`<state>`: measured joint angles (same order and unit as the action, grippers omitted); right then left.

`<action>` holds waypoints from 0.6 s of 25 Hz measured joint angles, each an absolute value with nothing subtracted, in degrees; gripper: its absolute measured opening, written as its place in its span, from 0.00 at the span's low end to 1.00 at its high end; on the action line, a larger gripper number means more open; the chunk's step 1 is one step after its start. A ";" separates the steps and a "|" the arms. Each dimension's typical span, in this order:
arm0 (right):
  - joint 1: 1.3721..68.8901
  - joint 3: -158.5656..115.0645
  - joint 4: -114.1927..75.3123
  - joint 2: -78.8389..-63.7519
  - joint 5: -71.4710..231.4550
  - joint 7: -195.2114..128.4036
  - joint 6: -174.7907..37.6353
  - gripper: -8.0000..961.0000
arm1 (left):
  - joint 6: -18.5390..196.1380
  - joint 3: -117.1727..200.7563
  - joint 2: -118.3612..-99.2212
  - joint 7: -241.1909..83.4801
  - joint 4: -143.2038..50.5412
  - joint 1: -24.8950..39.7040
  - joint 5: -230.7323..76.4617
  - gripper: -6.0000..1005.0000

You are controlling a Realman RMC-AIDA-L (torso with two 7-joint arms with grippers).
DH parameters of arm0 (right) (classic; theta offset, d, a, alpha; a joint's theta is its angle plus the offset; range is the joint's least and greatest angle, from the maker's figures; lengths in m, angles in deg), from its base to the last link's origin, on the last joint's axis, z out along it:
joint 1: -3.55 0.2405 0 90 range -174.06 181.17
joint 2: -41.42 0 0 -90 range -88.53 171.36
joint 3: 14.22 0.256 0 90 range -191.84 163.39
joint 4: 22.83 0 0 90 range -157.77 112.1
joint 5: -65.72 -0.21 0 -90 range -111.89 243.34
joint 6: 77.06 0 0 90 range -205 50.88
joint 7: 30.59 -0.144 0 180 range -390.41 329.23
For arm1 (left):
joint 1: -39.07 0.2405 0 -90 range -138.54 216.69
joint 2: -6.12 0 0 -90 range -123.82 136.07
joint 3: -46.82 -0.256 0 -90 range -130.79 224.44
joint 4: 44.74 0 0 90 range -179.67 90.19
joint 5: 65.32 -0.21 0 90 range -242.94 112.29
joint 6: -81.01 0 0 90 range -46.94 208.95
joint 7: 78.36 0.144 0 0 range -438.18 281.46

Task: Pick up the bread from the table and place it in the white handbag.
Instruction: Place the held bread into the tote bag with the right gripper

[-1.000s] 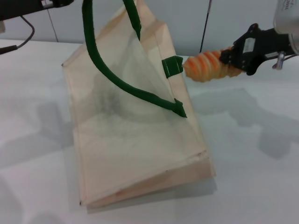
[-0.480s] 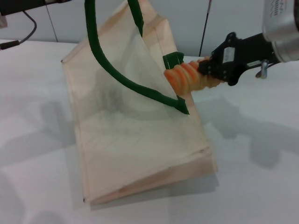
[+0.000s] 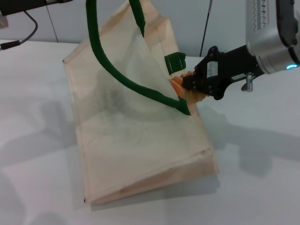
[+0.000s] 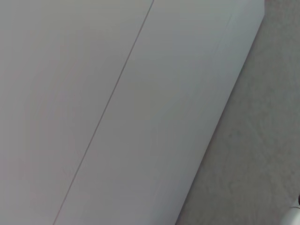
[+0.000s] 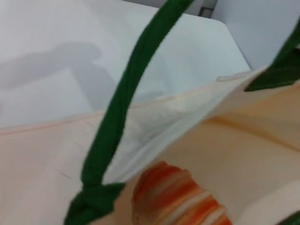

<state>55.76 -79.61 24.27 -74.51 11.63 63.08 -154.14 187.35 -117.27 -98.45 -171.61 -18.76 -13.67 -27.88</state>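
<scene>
The white handbag [image 3: 131, 140] stands tilted on the table [image 3: 262, 178]. Its dark green handles [image 3: 117, 70] are pulled up out of the top of the head view. My right gripper [image 3: 189, 86] is shut on the bread [image 3: 176, 85] at the bag's open right side. The loaf's orange part and tan back end show there; the bag's cloth hides the front tip. The right wrist view shows the striped bread [image 5: 173, 197] inside the bag's mouth [image 5: 243, 140], under a green handle [image 5: 117, 108]. My left arm [image 3: 28, 3] is at the top left; its gripper is out of view.
A dark cable [image 3: 21, 40] hangs at the far left over the table. A thin dark line [image 3: 205, 28] runs down the wall behind the bag. My right arm's silver body [image 3: 272, 33] reaches in from the upper right. The left wrist view shows wall panels and a grey floor.
My right gripper has moved left with the bread, from beside the bag into its open mouth. The bread's front tip is now hidden by the cloth. The bag has barely shifted.
</scene>
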 joint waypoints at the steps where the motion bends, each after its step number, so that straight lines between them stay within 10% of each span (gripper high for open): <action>1: 55.78 -80.03 24.24 -74.51 11.28 63.10 -154.14 0.04 | 187.36 -117.27 -98.45 -171.62 -18.73 -13.67 -27.88 0.14; 15: 56.40 -81.99 24.05 -74.51 8.99 63.35 -157.39 0.04 | 187.36 -117.27 -98.46 -171.70 -18.71 -14.14 -28.24 0.14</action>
